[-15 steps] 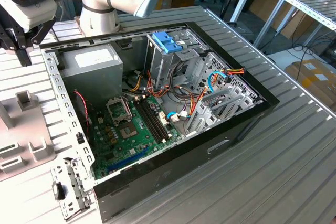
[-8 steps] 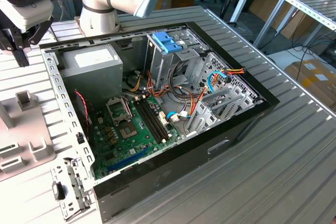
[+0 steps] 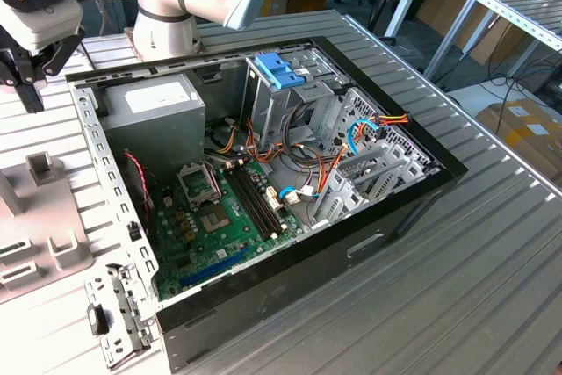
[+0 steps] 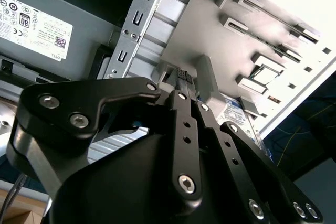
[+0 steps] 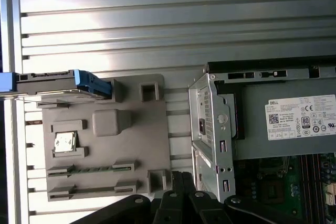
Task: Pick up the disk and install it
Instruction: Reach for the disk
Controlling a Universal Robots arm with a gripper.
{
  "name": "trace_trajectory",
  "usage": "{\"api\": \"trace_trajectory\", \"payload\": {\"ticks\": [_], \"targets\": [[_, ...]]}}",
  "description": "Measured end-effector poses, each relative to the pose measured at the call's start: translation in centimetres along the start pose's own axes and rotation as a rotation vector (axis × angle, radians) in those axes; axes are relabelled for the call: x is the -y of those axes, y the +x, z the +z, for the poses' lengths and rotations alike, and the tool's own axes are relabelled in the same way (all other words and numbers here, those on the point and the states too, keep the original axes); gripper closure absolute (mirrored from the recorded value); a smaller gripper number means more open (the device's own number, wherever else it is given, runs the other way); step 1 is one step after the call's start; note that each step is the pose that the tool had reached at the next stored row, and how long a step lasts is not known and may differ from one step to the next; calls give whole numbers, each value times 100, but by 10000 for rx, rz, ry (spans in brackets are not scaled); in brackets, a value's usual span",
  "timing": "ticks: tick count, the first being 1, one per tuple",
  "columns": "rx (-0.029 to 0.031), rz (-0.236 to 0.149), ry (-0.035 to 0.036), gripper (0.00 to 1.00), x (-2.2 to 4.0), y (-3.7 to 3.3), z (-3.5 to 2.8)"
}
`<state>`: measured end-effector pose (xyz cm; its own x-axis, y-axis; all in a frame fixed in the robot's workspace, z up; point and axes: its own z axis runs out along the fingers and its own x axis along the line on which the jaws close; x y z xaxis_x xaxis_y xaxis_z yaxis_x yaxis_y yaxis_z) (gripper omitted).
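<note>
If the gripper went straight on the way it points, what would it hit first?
Probably the grey fixture plate, near its raised block; the gripper points down at it, though depth is unclear. The disk stands off that line.

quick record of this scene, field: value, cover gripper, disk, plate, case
gripper: shut, holding nothing, above the plate
disk: standing on edge at one end of the plate, not held
plate: grey fixture, flat on the table beside the case
case: open, motherboard exposed
power supply: in the case, in the corner nearest the gripper
</note>
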<state>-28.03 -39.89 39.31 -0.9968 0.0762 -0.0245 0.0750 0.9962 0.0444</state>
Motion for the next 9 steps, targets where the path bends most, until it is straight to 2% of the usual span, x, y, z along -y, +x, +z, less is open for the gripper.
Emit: {"api": "trace_trajectory", "payload": {"ticks": [9], "targets": [[0,0,0,89,4,46,-1]]}}
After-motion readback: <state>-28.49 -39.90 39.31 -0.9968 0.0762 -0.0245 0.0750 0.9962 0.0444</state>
